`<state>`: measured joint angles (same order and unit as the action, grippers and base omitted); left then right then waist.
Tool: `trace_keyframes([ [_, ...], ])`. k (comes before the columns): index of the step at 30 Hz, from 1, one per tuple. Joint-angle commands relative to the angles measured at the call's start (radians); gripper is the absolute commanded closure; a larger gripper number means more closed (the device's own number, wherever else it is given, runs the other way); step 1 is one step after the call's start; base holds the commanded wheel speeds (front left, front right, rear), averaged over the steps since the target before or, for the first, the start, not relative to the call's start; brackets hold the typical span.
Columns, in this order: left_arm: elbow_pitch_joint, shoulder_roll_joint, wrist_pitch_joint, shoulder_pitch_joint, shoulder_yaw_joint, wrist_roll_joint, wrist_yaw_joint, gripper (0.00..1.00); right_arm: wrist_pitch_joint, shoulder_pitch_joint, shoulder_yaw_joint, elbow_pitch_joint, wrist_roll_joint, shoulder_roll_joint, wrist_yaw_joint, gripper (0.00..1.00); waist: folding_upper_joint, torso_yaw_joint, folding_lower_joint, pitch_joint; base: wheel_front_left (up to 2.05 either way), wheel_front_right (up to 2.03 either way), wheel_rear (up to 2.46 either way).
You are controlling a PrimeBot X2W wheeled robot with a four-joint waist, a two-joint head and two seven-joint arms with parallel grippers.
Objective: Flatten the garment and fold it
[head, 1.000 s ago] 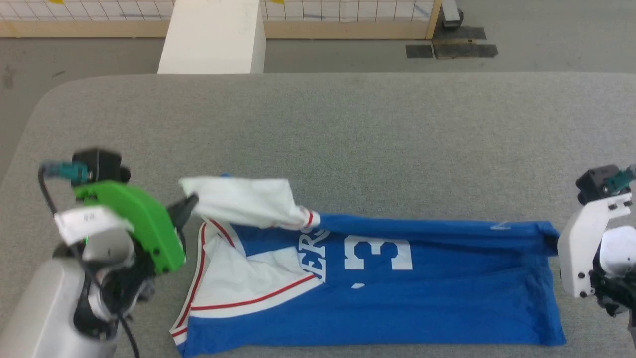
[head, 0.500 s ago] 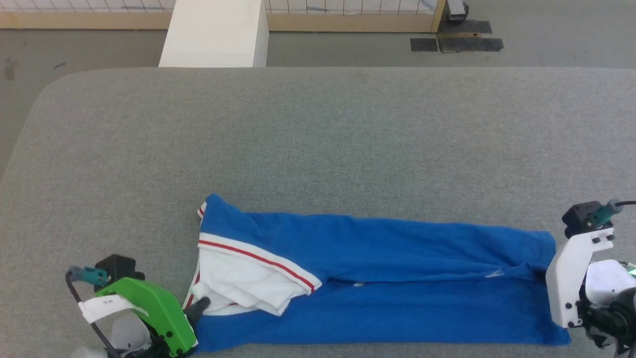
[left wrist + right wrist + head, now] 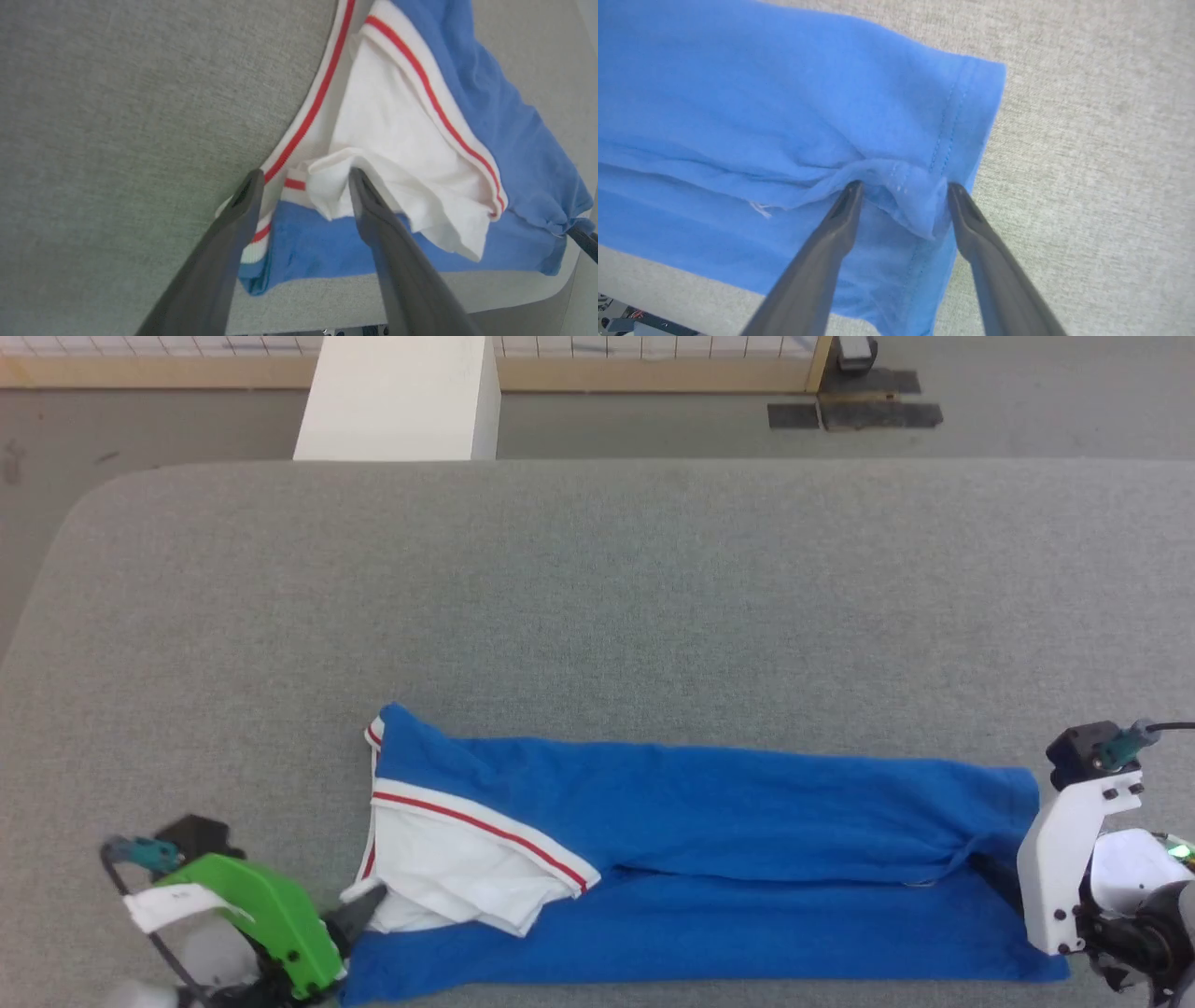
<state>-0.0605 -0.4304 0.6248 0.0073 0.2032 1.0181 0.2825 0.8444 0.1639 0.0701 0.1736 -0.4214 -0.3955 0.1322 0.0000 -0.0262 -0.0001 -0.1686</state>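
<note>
Garment (image 3: 709, 859): lies lengthwise, left to right, on the near part of the tabletop (image 3: 597, 597), its far half folded over the near half.
Sleeve end: at the left.
Hem end: at the right.
Left hand (image 3: 303, 175): at the garment's near-left corner, fingertips astride a sleeve fold.
Right hand (image 3: 901, 186): at the hem, fingertips astride a bunched ridge.
Block (image 3: 397, 397): beyond the tabletop's far edge, left of centre.

A robotics test bay: a grey-felted table (image 3: 597, 569) on bare concrete floor (image 3: 653, 429), with a wood-framed wire-grid fence (image 3: 653, 375), white pillar (image 3: 397, 397) and dark mats (image 3: 854, 415) along the frame's top.
</note>
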Motion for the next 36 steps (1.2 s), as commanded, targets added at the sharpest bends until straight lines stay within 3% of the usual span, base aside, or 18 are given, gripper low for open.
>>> trace_keyframes([
  [1,-0.011,-0.021,0.005,-0.022,-0.009,-0.017,0.008,0.0,-0.007,0.002,-0.002,-0.012,-0.008,-0.008,-0.002,0.0,0.0,-0.001,0.0001,0.027,0.0,0.0,0.0],
  [9,-0.126,-0.08,0.007,-0.087,-0.057,-0.04,0.024,0.0,-0.003,-0.015,-0.077,-0.127,-0.053,-0.031,-0.002,0.0,0.0,0.006,0.0001,0.093,0.0,0.0,0.0],
  [15,-0.138,-0.066,-0.224,-0.155,-0.094,-0.14,-0.066,0.0,-0.015,-0.028,-0.17,-0.174,-0.068,-0.02,-0.002,0.0,0.0,0.016,0.0001,0.099,0.0,0.0,0.0],
  [19,-0.096,-0.026,-0.43,-0.174,-0.087,-0.228,-0.13,0.0,-0.019,-0.048,-0.202,-0.171,-0.072,-0.019,-0.002,0.0,0.0,0.017,0.0001,0.081,0.0,0.0,0.0],
  [27,0.02,0.049,-0.786,-0.202,-0.052,-0.386,-0.193,0.0,-0.028,-0.084,-0.141,-0.117,-0.135,-0.079,-0.002,0.0,0.0,0.008,0.0001,0.006,0.0,0.0,0.0],
  [36,0.067,0.091,-0.877,-0.213,-0.033,-0.476,-0.205,0.0,-0.077,-0.052,-0.018,-0.031,-0.22,-0.148,-0.002,0.0,0.0,-0.008,0.0001,-0.069,0.0,0.0,0.0],
])
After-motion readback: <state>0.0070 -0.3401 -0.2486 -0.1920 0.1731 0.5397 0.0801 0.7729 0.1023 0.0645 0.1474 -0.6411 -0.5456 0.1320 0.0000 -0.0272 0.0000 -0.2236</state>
